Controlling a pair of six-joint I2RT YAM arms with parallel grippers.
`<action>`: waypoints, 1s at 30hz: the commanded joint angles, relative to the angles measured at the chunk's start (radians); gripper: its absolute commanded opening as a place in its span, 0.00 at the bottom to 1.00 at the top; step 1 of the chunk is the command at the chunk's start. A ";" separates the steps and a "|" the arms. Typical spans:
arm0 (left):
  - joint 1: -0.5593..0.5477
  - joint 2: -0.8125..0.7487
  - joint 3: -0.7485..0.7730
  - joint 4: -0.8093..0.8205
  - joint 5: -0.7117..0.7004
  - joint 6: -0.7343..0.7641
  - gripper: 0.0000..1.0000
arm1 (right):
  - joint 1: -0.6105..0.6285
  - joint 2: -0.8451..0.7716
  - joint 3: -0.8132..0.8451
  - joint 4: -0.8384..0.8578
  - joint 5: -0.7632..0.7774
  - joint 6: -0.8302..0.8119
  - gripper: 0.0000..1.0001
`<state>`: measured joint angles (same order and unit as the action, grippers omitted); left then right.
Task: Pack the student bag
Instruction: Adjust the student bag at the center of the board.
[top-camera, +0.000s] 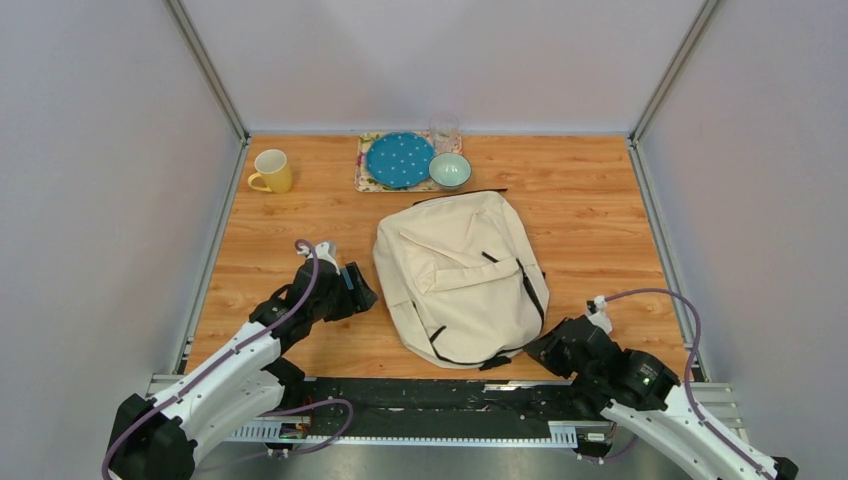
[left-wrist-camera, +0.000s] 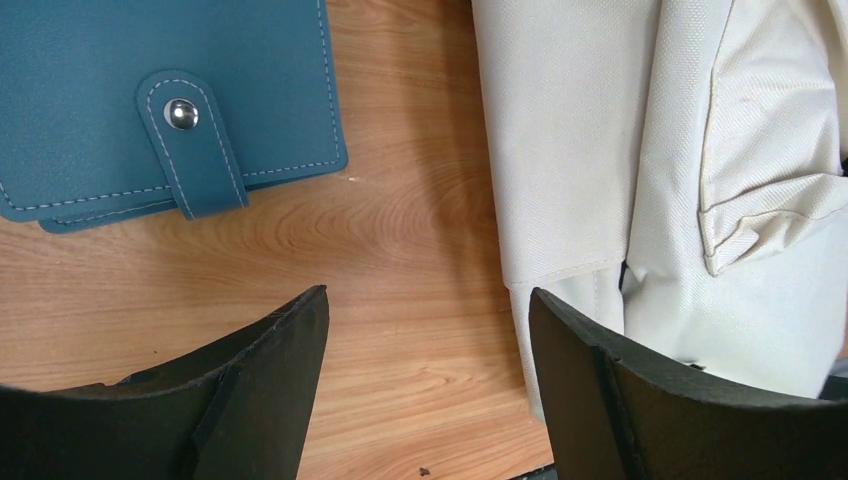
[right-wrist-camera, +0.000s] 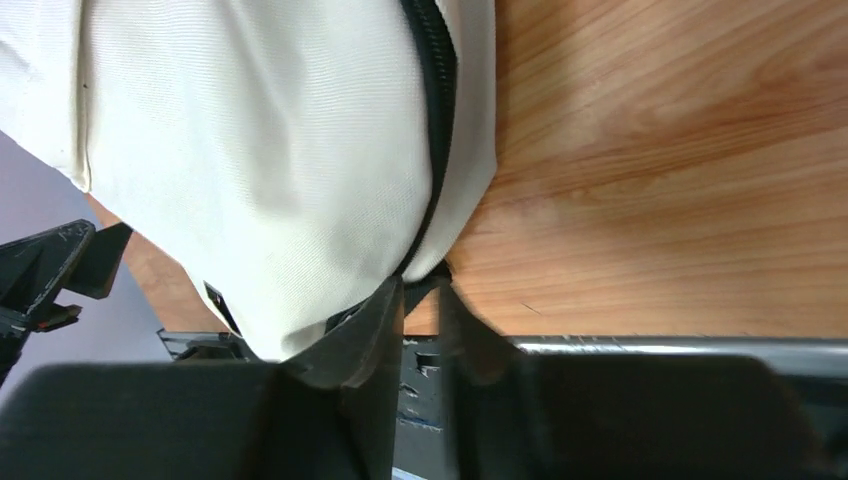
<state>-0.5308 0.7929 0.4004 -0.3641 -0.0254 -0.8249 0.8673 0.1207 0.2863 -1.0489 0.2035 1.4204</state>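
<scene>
Backpack of cream fabric with black straps, the student bag (top-camera: 455, 270) lies flat at the middle of the wooden table (top-camera: 600, 220). Its near right corner touches the right gripper (right-wrist-camera: 418, 290), whose jaws stand narrow around the end of the black zipper (right-wrist-camera: 440, 100); whether they pinch it I cannot tell. Just beside the bag's left edge hovers the left gripper (left-wrist-camera: 428, 310), jaws wide apart and holding nothing, near a teal leather wallet with a snap strap (left-wrist-camera: 170, 100).

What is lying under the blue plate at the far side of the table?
A patterned mat lies under the plate; only its edges show. Whatever else is beneath the plate is covered.
</scene>
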 joint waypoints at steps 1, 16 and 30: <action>-0.006 -0.018 0.000 0.043 0.019 -0.006 0.81 | 0.002 -0.004 0.135 -0.180 0.102 -0.028 0.26; -0.006 0.031 0.009 0.165 0.197 -0.042 0.81 | 0.002 0.241 0.171 0.196 0.024 -0.156 0.23; -0.092 0.137 -0.006 0.277 0.271 -0.062 0.81 | 0.001 0.395 0.033 0.391 0.105 -0.135 0.26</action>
<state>-0.6014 0.9146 0.4004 -0.1684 0.2134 -0.8707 0.8673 0.5240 0.3187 -0.7326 0.2367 1.2888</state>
